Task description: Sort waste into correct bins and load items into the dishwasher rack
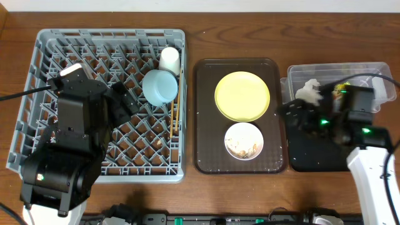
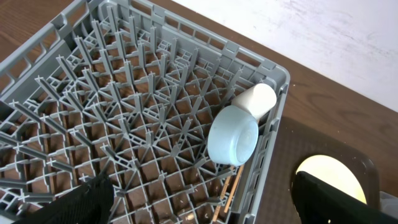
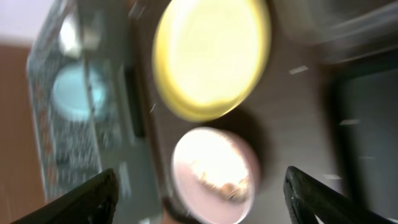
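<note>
Grey rack (image 1: 106,47): blue bowl (image 1: 160,86), white cup (image 1: 169,59), chopsticks (image 1: 175,112) at its three o'clock edge.
Left gripper (image 2: 202,186): we see fingers (image 2: 336,199) spread wide, empty, mostly cut off.
Right gripper (image 3: 200,177): spread wide, empty; view blurred.

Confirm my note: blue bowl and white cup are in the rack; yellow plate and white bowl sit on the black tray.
Wrong tray. The blue bowl and white cup are in the rack, but the yellow plate and white bowl sit on the brown serving tray, not the black tray; the overhead view shows it.
</note>
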Motion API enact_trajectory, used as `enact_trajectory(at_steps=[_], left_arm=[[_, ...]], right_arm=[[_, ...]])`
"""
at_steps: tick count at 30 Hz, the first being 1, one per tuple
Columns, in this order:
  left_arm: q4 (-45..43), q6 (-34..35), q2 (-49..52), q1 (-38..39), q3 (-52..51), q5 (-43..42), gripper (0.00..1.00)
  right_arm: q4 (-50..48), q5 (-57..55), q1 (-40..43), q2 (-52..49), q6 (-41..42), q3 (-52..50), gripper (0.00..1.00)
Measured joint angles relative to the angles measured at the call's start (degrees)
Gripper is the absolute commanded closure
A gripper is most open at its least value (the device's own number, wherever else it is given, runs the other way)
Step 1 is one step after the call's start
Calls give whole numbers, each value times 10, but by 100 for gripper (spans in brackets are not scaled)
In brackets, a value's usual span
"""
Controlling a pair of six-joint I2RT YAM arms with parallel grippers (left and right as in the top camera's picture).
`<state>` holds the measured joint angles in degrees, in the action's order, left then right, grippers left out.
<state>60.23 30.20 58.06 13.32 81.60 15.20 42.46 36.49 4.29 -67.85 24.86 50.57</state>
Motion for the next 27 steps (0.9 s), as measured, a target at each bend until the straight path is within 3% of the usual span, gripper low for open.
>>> enact_trajectory(at_steps=[3,7,12,16,17,19,20,24,25,27], left_arm=[[0,0,0,0,0,0,7],[0,0,0,0,0,0,7],[0,0,0,0,0,0,7],[0,0,0,0,0,0,7],[0,0,0,0,0,0,7],[0,0,0,0,0,0,7],[0,0,0,0,0,0,7],[0,0,0,0,0,0,7],[0,0,0,0,0,0,7],[0,0,0,0,0,0,7]], right_arm=[[-1,-10,-82,0,-10,0,23],[-5,-71,-226,0,-21,0,36],[-11,-221,-421,0,-21,0,39],[-9,-360,-524,0,-19,0,43],[-9,-402,-549,-1,-18,0,42],[-15,-455,-580,-5,-16,0,32],[-22,-478,-593,-9,-14,0,21],[-42,-506,-624,-25,-15,0,16],[-47,-506,-627,-26,-15,0,20],[-49,-502,-627,-26,-17,0,54]])
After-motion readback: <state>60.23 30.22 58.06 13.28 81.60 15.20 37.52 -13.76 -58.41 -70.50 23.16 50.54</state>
